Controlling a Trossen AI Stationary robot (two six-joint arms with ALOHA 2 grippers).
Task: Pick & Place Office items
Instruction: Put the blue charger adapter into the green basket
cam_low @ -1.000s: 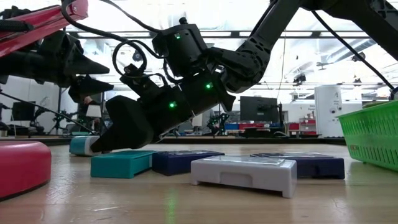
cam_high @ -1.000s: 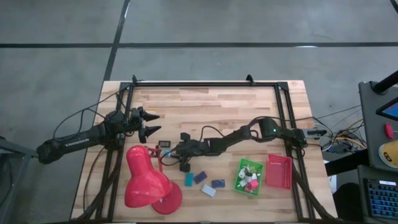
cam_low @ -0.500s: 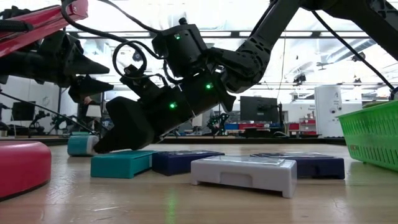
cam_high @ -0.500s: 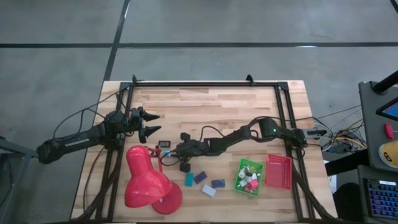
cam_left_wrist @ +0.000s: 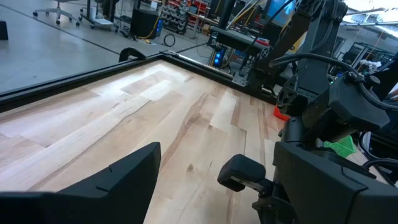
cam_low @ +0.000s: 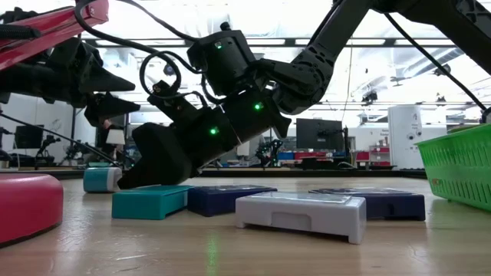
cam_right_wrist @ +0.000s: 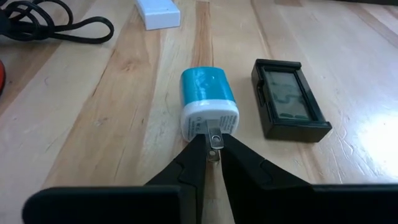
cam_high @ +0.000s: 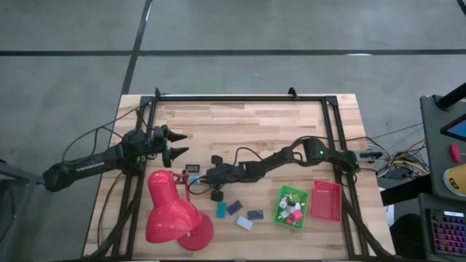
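A small blue-and-white charger plug (cam_right_wrist: 208, 99) lies on its side on the wooden table, its metal prongs facing my right gripper (cam_right_wrist: 211, 152), which is shut on it; in the high view this is at mid-table (cam_high: 198, 177). A black display piece (cam_right_wrist: 287, 107) lies beside the plug. Teal (cam_high: 221, 209), dark blue (cam_high: 234, 207) and white (cam_high: 244, 223) blocks lie nearer the front edge. My left gripper (cam_high: 178, 145) hovers open at the table's left, holding nothing. My right gripper pinches a metal prong (cam_right_wrist: 214, 138) at the plug's white end between its two fingertips. The fingers come slanting down from the table's right side, in line with the plug. The plug's body (cam_low: 102, 179) rests on the table.
A big red desk lamp (cam_high: 171, 211) stands at the front left, its black cord (cam_right_wrist: 50, 28) close to the plug. A green tray (cam_high: 291, 207) holding several small pieces and a red tray (cam_high: 327, 200) sit at the front right. A black frame (cam_high: 240, 98) borders the table.
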